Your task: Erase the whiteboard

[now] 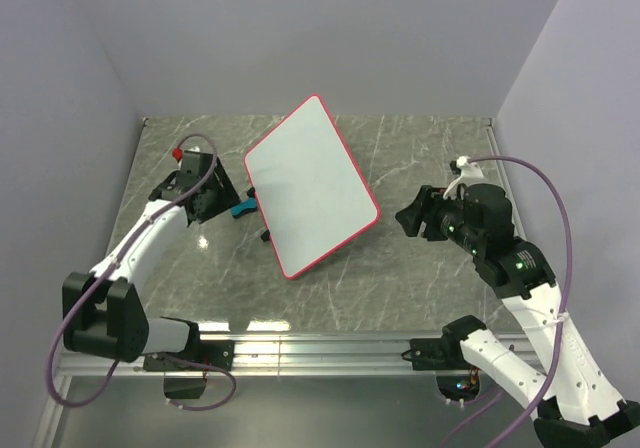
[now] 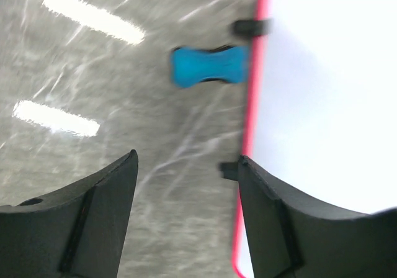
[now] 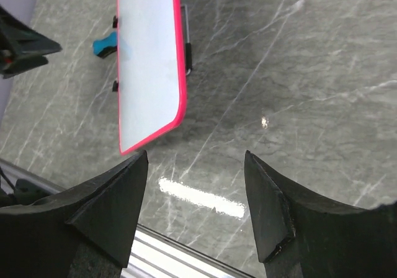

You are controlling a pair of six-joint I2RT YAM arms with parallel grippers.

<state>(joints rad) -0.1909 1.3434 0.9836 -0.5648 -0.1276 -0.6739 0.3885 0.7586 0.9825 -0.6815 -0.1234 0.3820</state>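
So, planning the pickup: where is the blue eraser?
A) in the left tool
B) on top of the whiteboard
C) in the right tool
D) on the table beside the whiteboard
D: the blue eraser lies on the table, beside the whiteboard.

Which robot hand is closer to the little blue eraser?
Left. The left gripper is close to the blue eraser, on the same side of the whiteboard; the right gripper is across the whiteboard from it.

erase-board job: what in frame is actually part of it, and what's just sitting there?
Job:
- whiteboard, surface looks clean
- blue eraser, on the table by the board's edge

Just there:
- table
- mounting rail
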